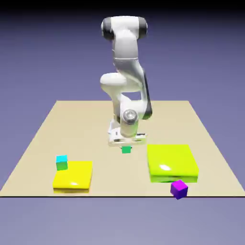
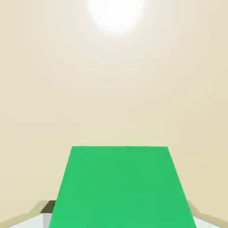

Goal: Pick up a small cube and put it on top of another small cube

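A small cube [image 1: 126,150], teal-green, sits under my hand near the table's middle. My gripper [image 1: 126,146] stands straight over it with the fingers down around it. In the hand view this small cube [image 2: 122,187] fills the lower middle between the grey fingertips [image 2: 39,219], which only peek out at its sides, so the gripper [image 2: 121,222] is shut on it. Another small cube [image 1: 61,162], with a cyan top, stands at the back left corner of a flat yellow block [image 1: 74,178] on the exterior view's left. I cannot tell whether it rests on that block or just behind it.
A larger flat yellow-green block [image 1: 172,162] lies on the exterior view's right of my hand. A purple cube [image 1: 179,188] sits at the table's front edge just before it. The tan table [image 1: 86,124] ends close in front of both blocks.
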